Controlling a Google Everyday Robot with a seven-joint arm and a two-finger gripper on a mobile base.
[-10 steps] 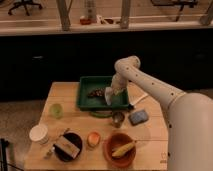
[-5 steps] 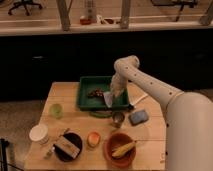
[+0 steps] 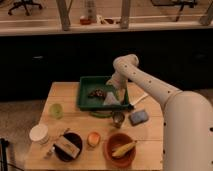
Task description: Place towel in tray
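Table (image 3: 65, 93) of pale wood fills the lower frame, and the robot's white arm (image 3: 150, 88) reaches over it from the right. At the table's far middle sits the green tray (image 3: 95, 79). The gripper (image 3: 117, 90) is low over the tray's right half, touching or just above the grey towel (image 3: 111, 99), which lies inside the tray against its front right corner; whether the gripper clasps the towel or has let it go cannot be told. A small dark item (image 3: 95, 92) lies in the tray left of the towel. Nearer the front stand a reddish bowl (image 3: 109, 155) holding a banana (image 3: 123, 148), a dark bowl (image 3: 75, 138), a blue sponge (image 3: 138, 117), a green cup (image 3: 56, 110) and an orange fruit (image 3: 93, 138).
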